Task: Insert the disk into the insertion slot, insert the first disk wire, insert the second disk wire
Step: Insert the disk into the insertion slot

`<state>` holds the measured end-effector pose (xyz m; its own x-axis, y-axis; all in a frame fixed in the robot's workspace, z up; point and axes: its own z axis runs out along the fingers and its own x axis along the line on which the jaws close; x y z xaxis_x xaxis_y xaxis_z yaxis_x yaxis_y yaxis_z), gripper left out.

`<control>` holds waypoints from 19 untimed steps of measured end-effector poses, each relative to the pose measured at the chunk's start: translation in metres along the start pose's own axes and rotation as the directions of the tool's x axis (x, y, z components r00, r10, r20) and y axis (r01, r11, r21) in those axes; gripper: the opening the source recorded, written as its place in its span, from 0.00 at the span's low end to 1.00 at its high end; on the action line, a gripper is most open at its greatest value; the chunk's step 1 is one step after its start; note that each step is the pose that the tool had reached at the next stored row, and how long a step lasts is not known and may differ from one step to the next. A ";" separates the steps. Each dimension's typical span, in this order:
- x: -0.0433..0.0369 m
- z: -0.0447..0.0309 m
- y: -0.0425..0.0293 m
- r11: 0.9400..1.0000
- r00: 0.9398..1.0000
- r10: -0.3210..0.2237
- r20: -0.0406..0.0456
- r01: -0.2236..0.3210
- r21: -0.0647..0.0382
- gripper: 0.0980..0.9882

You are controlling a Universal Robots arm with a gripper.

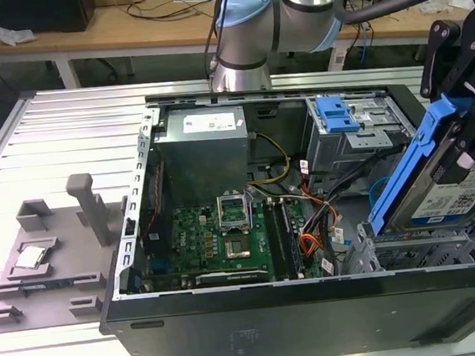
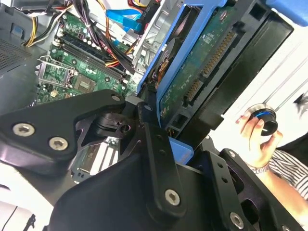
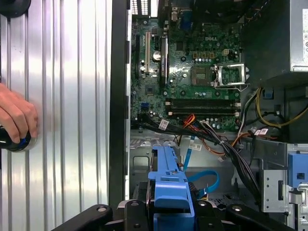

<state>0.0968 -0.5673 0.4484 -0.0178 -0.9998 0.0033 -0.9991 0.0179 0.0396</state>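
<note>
My gripper (image 1: 471, 126) is shut on the disk (image 1: 455, 184), a silver drive with a white label clipped in a bright blue frame (image 1: 410, 164). The disk hangs steeply tilted, its lower end just over the insertion slot (image 1: 421, 250), a silver perforated cage at the case's corner on the exterior view's right. In the second wrist view the disk's green circuit side (image 2: 202, 72) sits between the black fingers (image 2: 151, 130). The first wrist view has the blue frame (image 3: 168, 183) pointing down at the cage (image 3: 143, 161). A loose blue wire (image 3: 204, 180) lies in the case beside the cage.
The open black case holds a green motherboard (image 1: 214, 239), a grey power supply (image 1: 201, 148) and a taller grey box with a blue latch plate (image 1: 337, 114). Bundled wires (image 1: 321, 212) run beside the cage. A person's hand (image 3: 14, 115) rests on a knob on the ribbed table.
</note>
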 end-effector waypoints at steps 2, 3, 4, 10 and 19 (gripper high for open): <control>-0.0001 0.0015 -0.0002 1.000 1.000 0.000 0.000 0.000 0.000 0.30; -0.0002 0.0026 -0.0005 1.000 1.000 0.000 0.000 0.000 -0.001 0.30; -0.0003 0.0036 -0.0008 1.000 1.000 0.000 0.000 0.000 -0.001 0.30; -0.0036 0.0136 -0.0021 1.000 1.000 0.000 0.000 0.000 -0.001 0.30; -0.0108 0.0184 -0.0094 1.000 1.000 0.000 0.000 0.000 -0.001 0.30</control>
<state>0.1056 -0.5567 0.4296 -0.0179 -0.9998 0.0033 -0.9990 0.0180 0.0405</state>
